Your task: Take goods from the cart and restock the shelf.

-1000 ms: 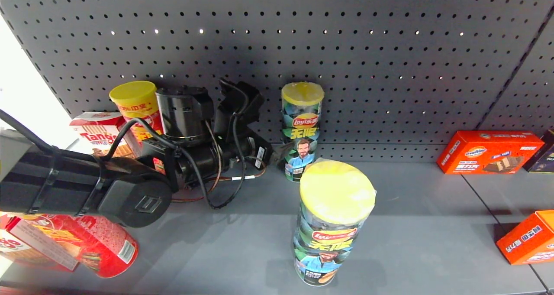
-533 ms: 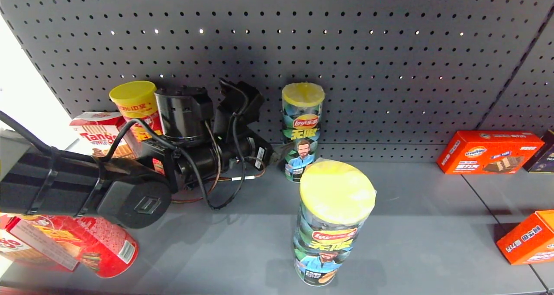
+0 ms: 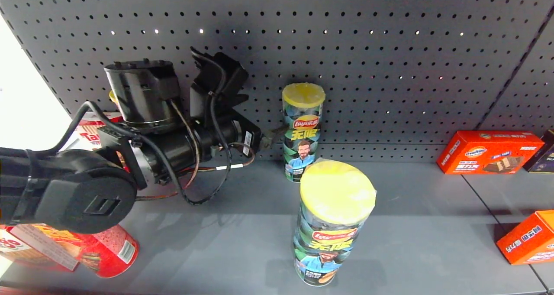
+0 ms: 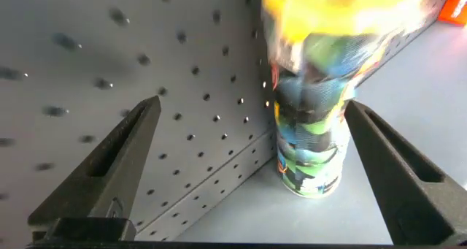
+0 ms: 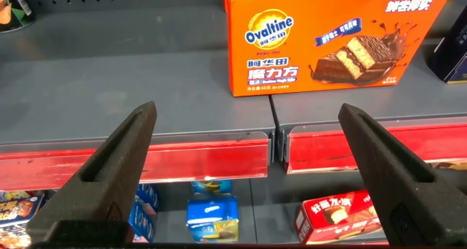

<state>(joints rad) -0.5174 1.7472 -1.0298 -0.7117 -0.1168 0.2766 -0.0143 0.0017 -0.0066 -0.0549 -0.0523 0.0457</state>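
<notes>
**binwalker:** quick q, where's the claw at with that crisp tube?

**torque_tom:** The left gripper (image 4: 252, 106) is spread wide and isn't pinching anything. The rear chip can (image 3: 301, 132) stands upright at the back edge of the shelf (image 3: 411, 225), right up against the pegboard (image 3: 346, 48), about mid-length. In the head view one fingertip sits just beside the can's left side. I can't tell if it's actually touching.

**binwalker:** and the other arm?

**torque_tom:** The right gripper (image 5: 248, 109) is also splayed with nothing in it. It's pointed at a shelf front edge that has an orange box (image 5: 328, 41) on it.

**binwalker:** how would that tube handle, you reckon?

**torque_tom:** My guess is it's light, since it looks like a cardboard tube. That's stiff enough for a firm pinch but it'll dent if you crush it. The glossy wrap looks slippery. It's tall and narrow too, so a nudge up high could tip it. I'd grab it mid-body, across the round and well below the yellow lid, because those lids pop off.

**binwalker:** anything nearby to knock over?

**torque_tom:** The front chip can (image 3: 331, 225) stands nearer the front edge, ahead of the rear one and a bit to the right, with a gap between them. There's also a red can (image 3: 108, 243) standing upright at the front-left corner, under the arm. I'd keep the elbow away from both.
</notes>
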